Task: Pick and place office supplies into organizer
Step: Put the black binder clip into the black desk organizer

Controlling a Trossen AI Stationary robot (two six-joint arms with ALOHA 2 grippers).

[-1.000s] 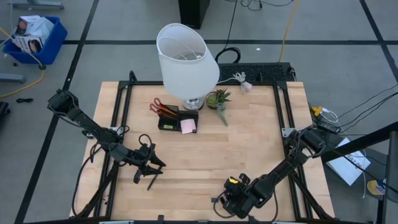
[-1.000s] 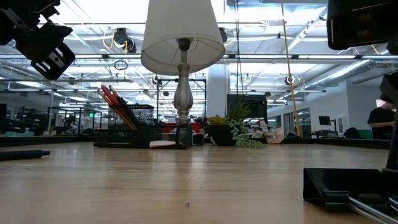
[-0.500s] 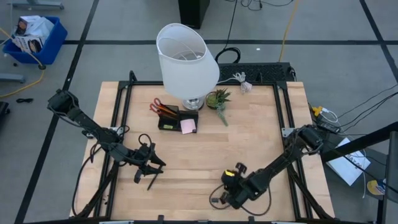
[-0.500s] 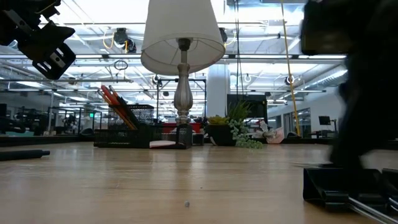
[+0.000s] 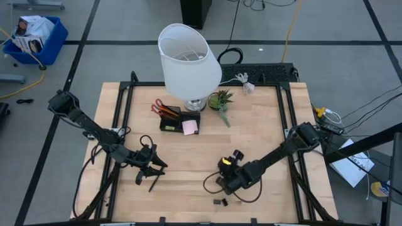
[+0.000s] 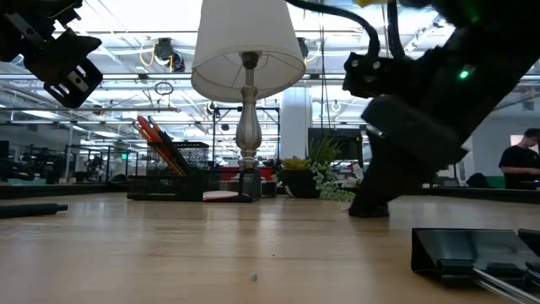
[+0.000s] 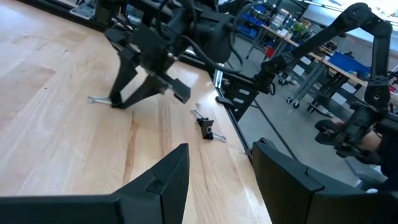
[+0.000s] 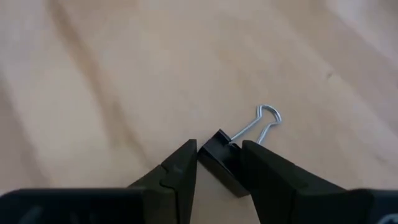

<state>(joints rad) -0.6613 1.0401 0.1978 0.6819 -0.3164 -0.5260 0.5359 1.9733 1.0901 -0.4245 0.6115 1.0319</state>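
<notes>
Both arms are dark, slender, jointed links with black cables looped alongside. The right arm (image 5: pixel 276 157) carries a yellow patch near its wrist and a small green light, possibly an indicator. Each gripper ends in two black, angular, wedge-shaped fingers (image 7: pixel 161 180).

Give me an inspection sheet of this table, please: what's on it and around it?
Surface: wooden table.
Job's things: organizer with scissors and pencils; pink pad at its end; binder clip between the right fingers; second clip loose near the front edge; black pen by the left gripper.
Clutter: lamp, potted plant.
Grippers: left gripper open above the table; right gripper part open around the binder clip.
Cables: white cable at the back edge; yellow cable on the floor.
Surroundings: blue bin; person in the background.
</notes>
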